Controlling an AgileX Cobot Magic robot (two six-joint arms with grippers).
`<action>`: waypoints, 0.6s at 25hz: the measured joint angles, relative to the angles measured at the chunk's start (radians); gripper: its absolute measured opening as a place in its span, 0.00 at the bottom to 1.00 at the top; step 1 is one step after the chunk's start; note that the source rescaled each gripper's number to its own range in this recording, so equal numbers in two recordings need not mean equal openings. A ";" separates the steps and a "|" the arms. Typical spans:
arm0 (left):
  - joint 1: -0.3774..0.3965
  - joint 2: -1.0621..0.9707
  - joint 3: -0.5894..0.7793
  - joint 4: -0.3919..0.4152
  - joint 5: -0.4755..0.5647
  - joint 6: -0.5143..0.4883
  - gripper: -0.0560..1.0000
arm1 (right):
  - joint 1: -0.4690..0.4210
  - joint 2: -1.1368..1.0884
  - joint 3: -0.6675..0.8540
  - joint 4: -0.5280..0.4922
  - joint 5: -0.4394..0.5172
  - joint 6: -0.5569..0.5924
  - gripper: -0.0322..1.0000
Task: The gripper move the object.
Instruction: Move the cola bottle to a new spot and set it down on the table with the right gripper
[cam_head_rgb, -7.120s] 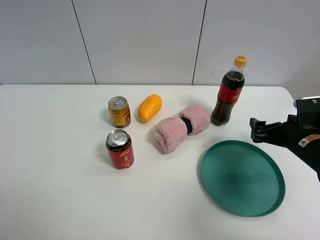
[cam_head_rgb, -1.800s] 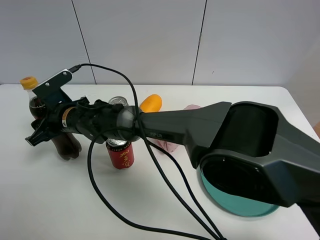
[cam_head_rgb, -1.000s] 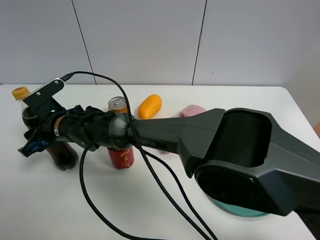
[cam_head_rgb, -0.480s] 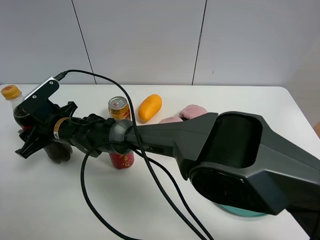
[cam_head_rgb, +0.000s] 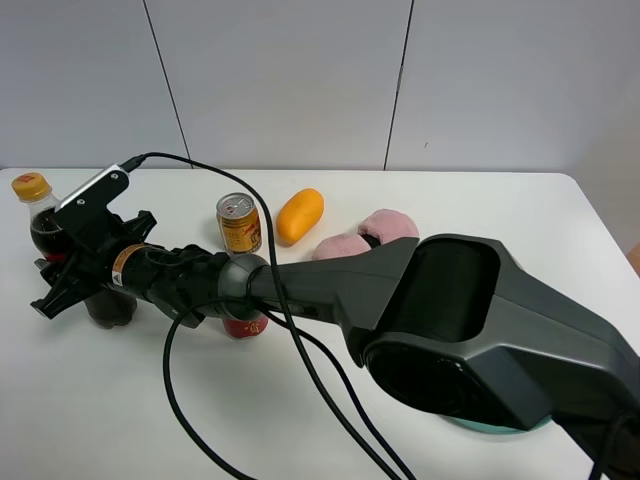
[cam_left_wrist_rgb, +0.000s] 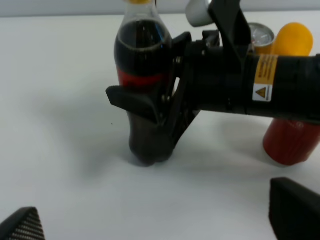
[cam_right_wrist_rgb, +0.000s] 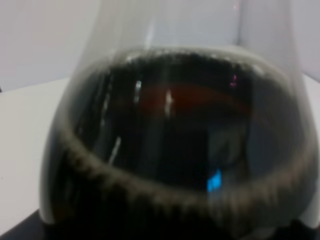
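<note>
The cola bottle (cam_head_rgb: 42, 228), dark with a red label and yellow cap, stands upright at the far left of the white table (cam_head_rgb: 100, 400). My right gripper (cam_head_rgb: 70, 285) has reached across the whole table and is shut around the bottle's waist. The left wrist view shows the bottle (cam_left_wrist_rgb: 142, 65) with its base on the table and the black right gripper (cam_left_wrist_rgb: 147, 107) clasping it. The bottle's dark body (cam_right_wrist_rgb: 175, 140) fills the right wrist view. My left gripper (cam_left_wrist_rgb: 157, 222) is open and empty, a short way in front of the bottle.
A gold can (cam_head_rgb: 239, 222), an orange mango-like fruit (cam_head_rgb: 300, 215) and a rolled pink towel (cam_head_rgb: 365, 235) sit behind the right arm. A red can (cam_left_wrist_rgb: 290, 145) stands close to the right arm, near the bottle. The arm covers most of the table's right side.
The bottle has gone from the back right, beside the towel, to the far left, held by my right gripper. In the last half second it shifted only slightly.
</note>
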 joint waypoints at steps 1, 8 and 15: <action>0.000 0.000 0.000 0.000 0.000 0.000 1.00 | 0.000 0.000 0.000 0.001 0.000 0.000 0.05; 0.000 0.000 0.000 0.000 0.000 0.000 1.00 | 0.000 0.000 0.000 0.002 0.009 0.000 0.05; 0.000 0.000 0.000 0.000 0.000 0.000 1.00 | 0.002 -0.001 -0.001 0.002 0.019 -0.001 0.05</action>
